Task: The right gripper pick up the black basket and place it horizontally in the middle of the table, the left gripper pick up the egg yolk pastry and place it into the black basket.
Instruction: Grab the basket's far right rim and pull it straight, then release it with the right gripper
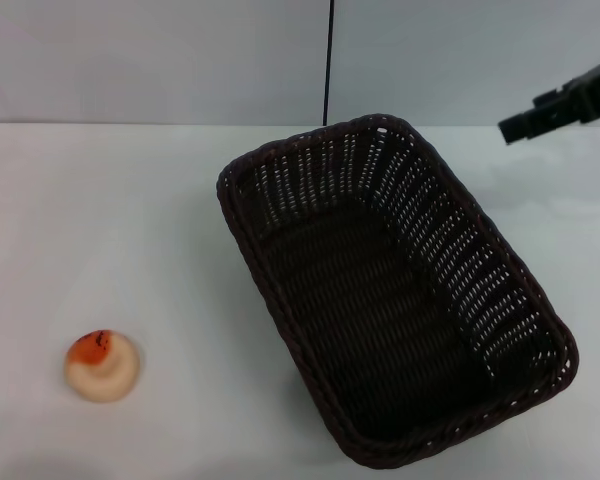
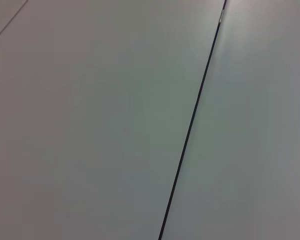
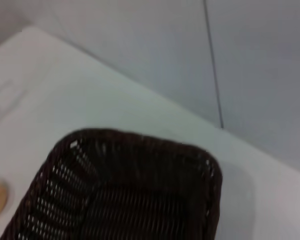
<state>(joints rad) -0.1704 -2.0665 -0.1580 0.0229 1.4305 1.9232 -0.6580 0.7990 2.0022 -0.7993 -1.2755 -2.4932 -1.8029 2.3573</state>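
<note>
**Basket on the table, pastry outside it**

I see the black basket [image 1: 395,290] lying askew on the table [image 1: 130,220], the egg yolk pastry [image 1: 102,366] well to its left. The right gripper [image 1: 515,127] hovers beyond its far corner; I cannot tell its state.

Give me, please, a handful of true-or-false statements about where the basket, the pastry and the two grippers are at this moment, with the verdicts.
1. The black basket sits at an angle on the table, not square to its edges. True.
2. The egg yolk pastry lies inside the basket. False: it rests on the bare table, well to the basket's left, apart from it.
3. The right gripper is above the table by the basket's far right corner, not touching it. True.
4. The left gripper is closed on the pastry. False: it appears in no view, and nothing touches the pastry.
5. The basket already holds several items. False: its woven floor is bare.
</note>
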